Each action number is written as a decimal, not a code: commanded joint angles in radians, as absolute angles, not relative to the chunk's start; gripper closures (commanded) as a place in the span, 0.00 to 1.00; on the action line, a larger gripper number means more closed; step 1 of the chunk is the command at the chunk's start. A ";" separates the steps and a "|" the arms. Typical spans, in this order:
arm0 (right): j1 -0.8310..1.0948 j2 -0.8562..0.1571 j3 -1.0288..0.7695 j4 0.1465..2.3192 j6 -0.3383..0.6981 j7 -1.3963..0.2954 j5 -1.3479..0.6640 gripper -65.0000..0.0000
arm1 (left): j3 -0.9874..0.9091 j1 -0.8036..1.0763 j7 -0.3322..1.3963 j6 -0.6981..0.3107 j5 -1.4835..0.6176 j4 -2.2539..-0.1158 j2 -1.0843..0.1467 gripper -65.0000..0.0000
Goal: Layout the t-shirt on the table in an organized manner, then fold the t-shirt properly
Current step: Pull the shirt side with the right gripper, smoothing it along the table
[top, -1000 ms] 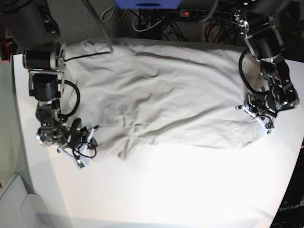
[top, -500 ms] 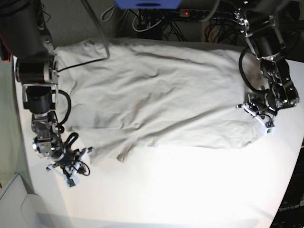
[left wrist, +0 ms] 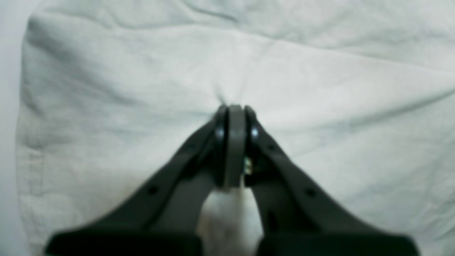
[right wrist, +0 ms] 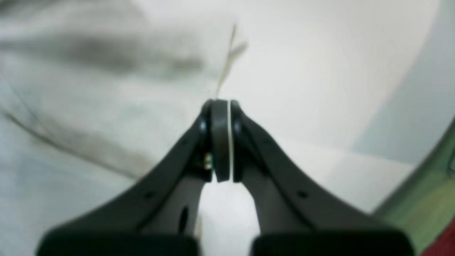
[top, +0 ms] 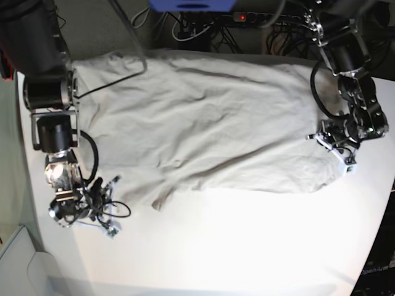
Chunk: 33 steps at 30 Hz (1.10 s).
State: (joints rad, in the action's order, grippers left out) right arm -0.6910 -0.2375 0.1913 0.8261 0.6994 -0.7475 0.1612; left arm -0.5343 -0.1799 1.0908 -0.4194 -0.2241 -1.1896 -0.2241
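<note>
Spreading well along, folding ahead.
My left claw [top: 336,151], closed, presses the t-shirt [top: 216,117]; my right [top: 102,209], closed and empty, sits by its near edge. It spans the table's [top: 247,246] far half, near hem still rumpled.

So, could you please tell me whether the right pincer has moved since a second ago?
Yes; in the base view, the right pincer has moved down the picture, closer to the table's bottom edge.

T-shirt [right wrist: 89,106] blurred, cut off.
</note>
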 commanded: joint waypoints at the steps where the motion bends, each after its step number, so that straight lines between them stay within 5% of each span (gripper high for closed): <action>1: -0.713 -0.255 0.220 0.863 0.698 -0.753 0.157 1.00 | -0.530 -0.166 1.167 -0.417 -0.182 -1.182 -0.225 1.00; 6: -0.639 -0.289 0.349 0.935 0.698 -0.786 0.157 1.00 | -0.530 -0.165 1.167 -0.417 -0.182 -1.182 -0.225 1.00; 24: -0.582 -0.268 0.357 0.900 0.698 -0.773 0.156 1.00 | -0.530 -0.165 1.167 -0.417 -0.185 -1.182 -0.222 1.00; 33: -0.631 -0.236 0.358 0.673 0.698 -0.519 0.157 1.00 | -0.532 -0.162 1.168 -0.417 -0.186 -1.182 -0.223 1.00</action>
